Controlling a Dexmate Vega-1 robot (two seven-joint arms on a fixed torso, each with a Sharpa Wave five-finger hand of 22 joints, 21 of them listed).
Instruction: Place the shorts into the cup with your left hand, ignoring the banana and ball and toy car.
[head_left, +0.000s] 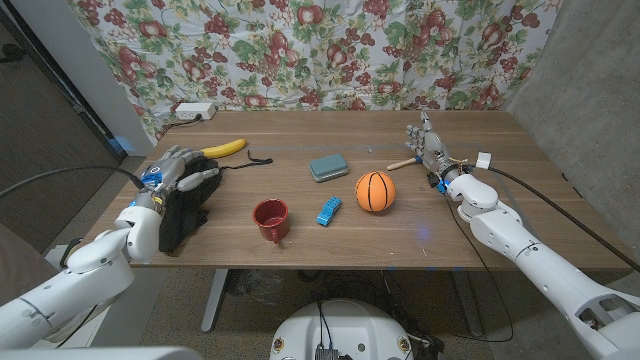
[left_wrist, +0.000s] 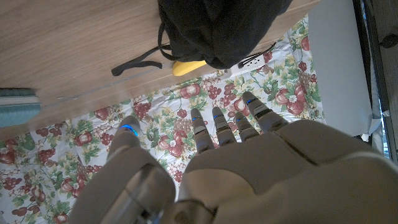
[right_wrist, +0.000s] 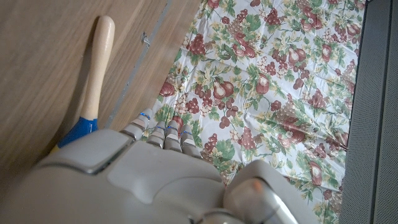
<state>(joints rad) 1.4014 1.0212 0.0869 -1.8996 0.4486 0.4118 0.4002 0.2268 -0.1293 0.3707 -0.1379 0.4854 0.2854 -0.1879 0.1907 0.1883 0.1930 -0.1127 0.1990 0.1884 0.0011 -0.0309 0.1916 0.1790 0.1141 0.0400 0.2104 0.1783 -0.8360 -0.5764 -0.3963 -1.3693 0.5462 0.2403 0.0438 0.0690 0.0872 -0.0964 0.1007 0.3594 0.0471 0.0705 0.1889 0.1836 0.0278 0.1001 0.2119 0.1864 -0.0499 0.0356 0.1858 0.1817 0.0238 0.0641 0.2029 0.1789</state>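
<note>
Fruit-print cloth (head_left: 330, 45) hangs behind a wooden surface (head_left: 300, 200). The left hand (head_left: 178, 172) is above the surface's left end, fingers spread and holding nothing; in the left wrist view the fingers (left_wrist: 217, 121) reach out free against the cloth. The black shorts (head_left: 180, 215) lie bunched directly under and just behind that hand, long axis running from the near left edge toward the back, drawstring (head_left: 255, 160) trailing off beyond the hand toward the right. The banana (head_left: 224, 148) lies just beyond the fingertips. The red cup (head_left: 270, 219) stands upright, mouth up, to the right of the hand, with bare wood between it and the shorts. Past the cup: blue toy car (head_left: 328, 210), orange ball (head_left: 375, 191), a teal sponge-like block (head_left: 328, 166). The right hand (head_left: 430, 150) is at the far right, fingers extended, empty, beside a wooden-handled tool (right_wrist: 96, 68).
</note>
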